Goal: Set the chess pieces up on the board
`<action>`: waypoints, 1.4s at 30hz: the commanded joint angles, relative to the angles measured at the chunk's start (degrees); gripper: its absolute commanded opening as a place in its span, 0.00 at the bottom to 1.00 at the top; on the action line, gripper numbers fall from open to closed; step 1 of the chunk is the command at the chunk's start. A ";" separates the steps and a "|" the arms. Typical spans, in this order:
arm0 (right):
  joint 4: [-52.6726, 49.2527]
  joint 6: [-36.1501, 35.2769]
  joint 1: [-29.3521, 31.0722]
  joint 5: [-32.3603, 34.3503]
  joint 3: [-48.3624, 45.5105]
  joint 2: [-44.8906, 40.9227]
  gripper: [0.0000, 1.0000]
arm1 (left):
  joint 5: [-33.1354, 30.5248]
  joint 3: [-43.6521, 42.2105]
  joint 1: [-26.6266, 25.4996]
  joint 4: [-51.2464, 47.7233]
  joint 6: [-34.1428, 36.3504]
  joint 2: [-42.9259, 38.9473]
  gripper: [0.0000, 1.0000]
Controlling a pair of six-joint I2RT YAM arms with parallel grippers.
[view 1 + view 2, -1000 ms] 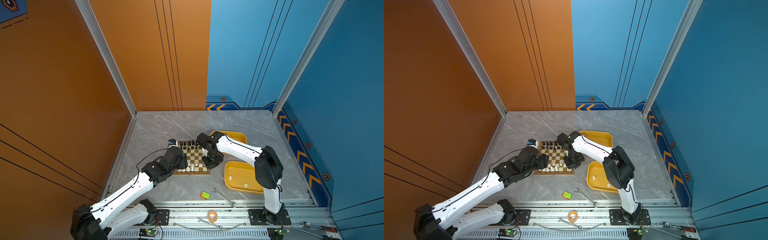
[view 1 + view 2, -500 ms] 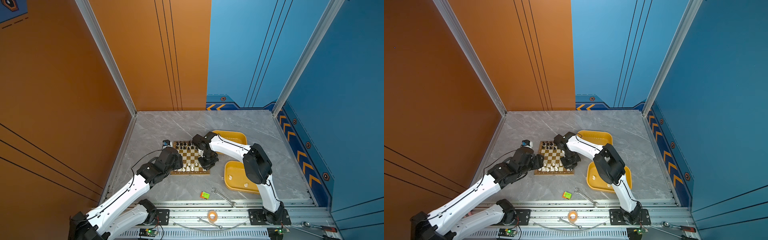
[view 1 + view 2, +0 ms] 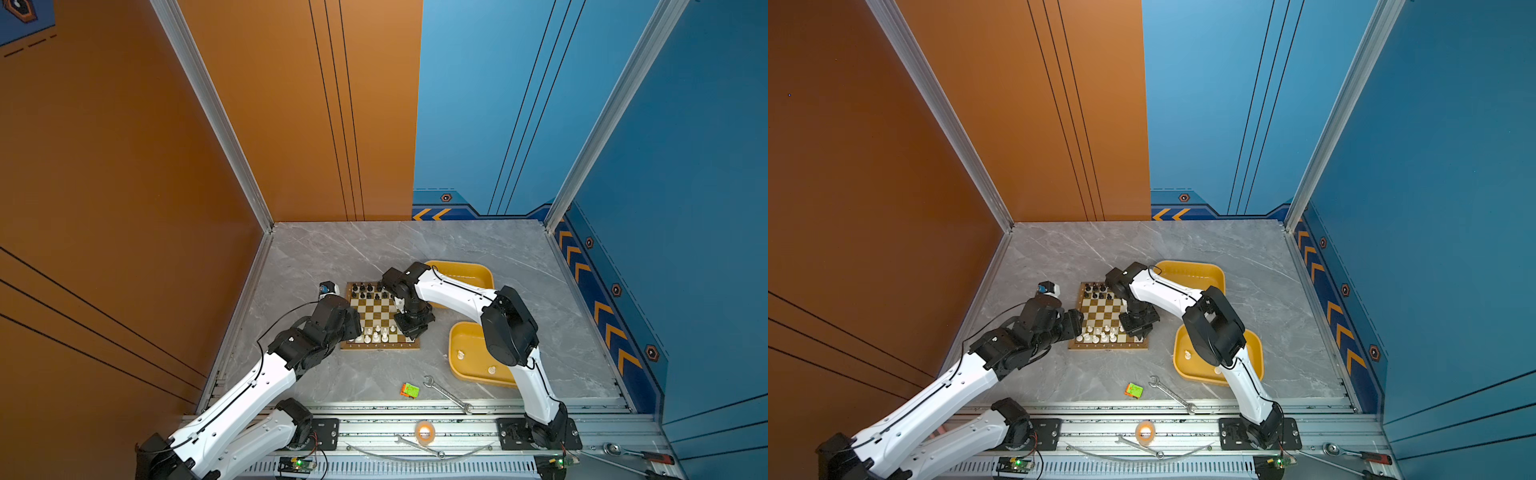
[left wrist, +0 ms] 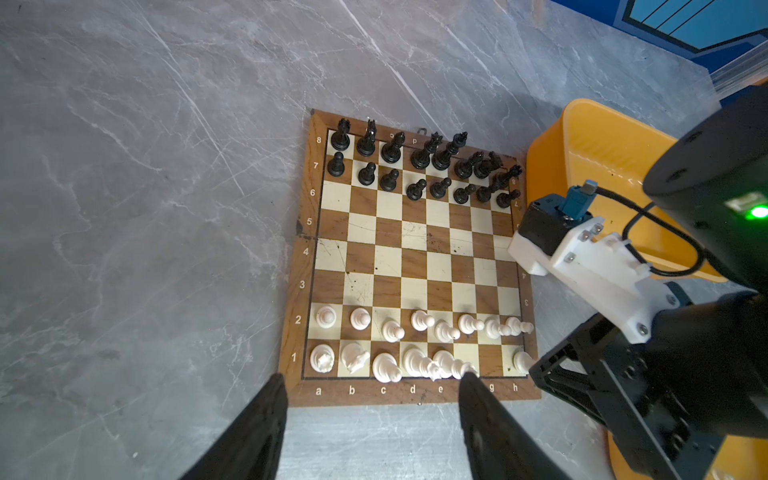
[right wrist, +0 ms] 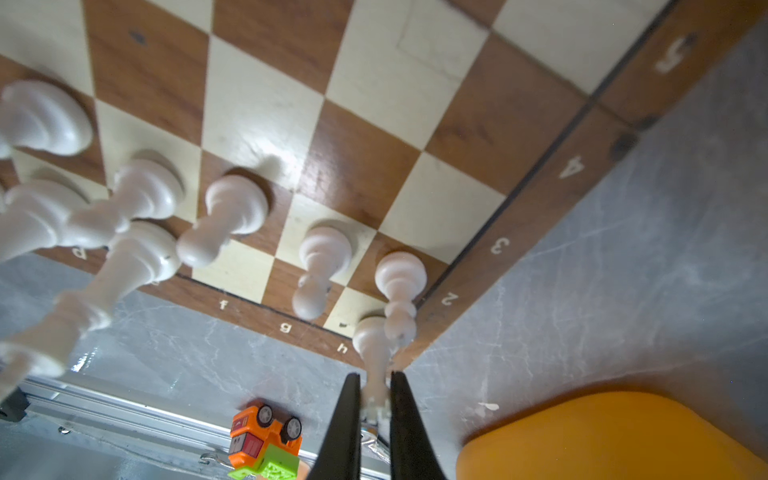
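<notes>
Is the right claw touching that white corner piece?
Touching. In the right wrist view the right gripper pinches the top of the white piece, no gap.

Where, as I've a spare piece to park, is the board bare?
Bare: the board's four middle rows between black pawns and white pawns, and f1 and g1. Crowded: the piece rows at both ends, and corner h1, where the right gripper pinches a white piece.

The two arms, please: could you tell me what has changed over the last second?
The right gripper dipped a little at the board's near right corner, still shut on a white piece at h1. The left gripper drew back toward the left, open and empty. The other pieces and yellow trays stayed put.
</notes>
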 commanded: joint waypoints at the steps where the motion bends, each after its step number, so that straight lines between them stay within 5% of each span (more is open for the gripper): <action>1: -2.69 -0.36 0.51 0.54 1.77 0.68 0.21 | 1.54 -0.91 0.85 -1.12 0.92 -0.75 0.67; 7: -3.30 0.16 0.65 0.06 3.40 0.07 0.34 | 2.13 -1.60 1.18 -0.42 0.99 -1.35 0.67; 42: -1.11 0.78 1.21 -1.50 1.19 0.12 0.35 | 4.02 -0.75 3.18 -0.77 3.03 -2.19 0.66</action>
